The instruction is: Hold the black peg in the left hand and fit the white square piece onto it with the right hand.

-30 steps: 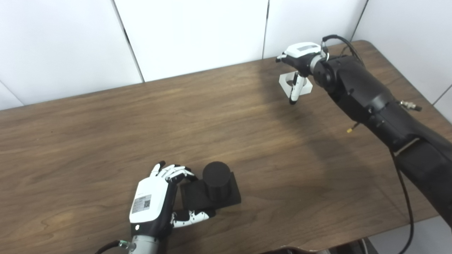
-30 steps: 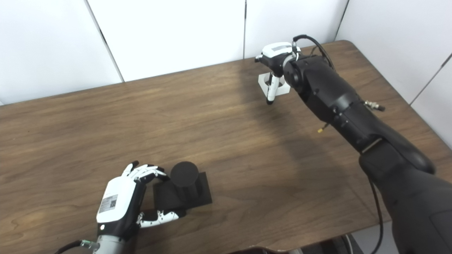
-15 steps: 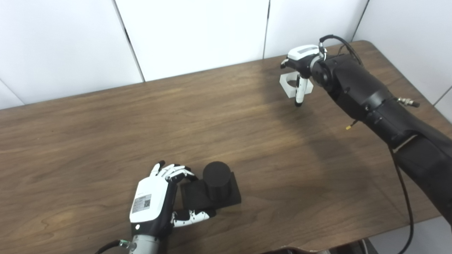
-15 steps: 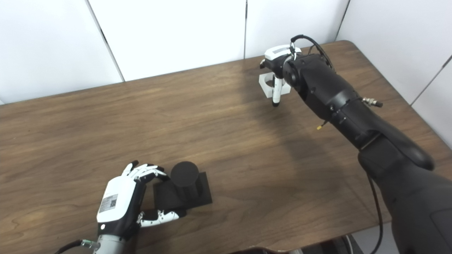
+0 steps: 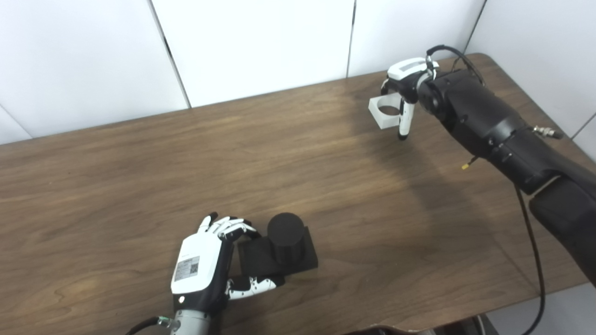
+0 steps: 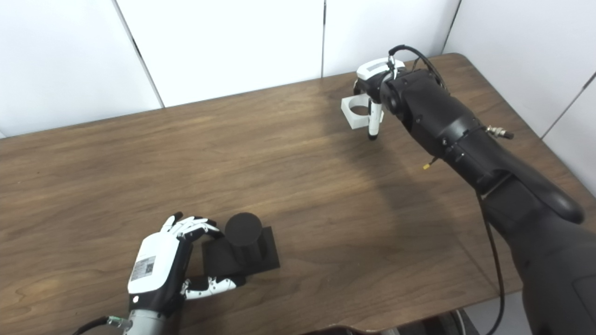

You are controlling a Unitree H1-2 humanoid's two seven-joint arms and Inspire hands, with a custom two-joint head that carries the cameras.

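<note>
The black peg [image 5: 285, 237] is a short cylinder standing on a square black base, near the table's front edge. My left hand [image 5: 202, 267] is half open around the base's left side, fingers over its far corner and thumb along the front. The white square piece [image 5: 382, 111], with a round hole, sits at the far right of the table. My right hand [image 5: 406, 79] hovers over its right side, with one finger [image 5: 403, 122] pointing down across the piece's right edge. The hand is wide open and is not gripping the piece.
The brown wooden table [image 5: 139, 177] ends at white wall panels behind and at its rounded right corner [image 5: 484, 58] just past my right hand. A black cable [image 5: 535, 260] hangs along my right arm.
My right hand has shifted to the right, uncovering the hole and most of the white piece. The piece has stayed about where it was. My left hand and the peg have not moved.
</note>
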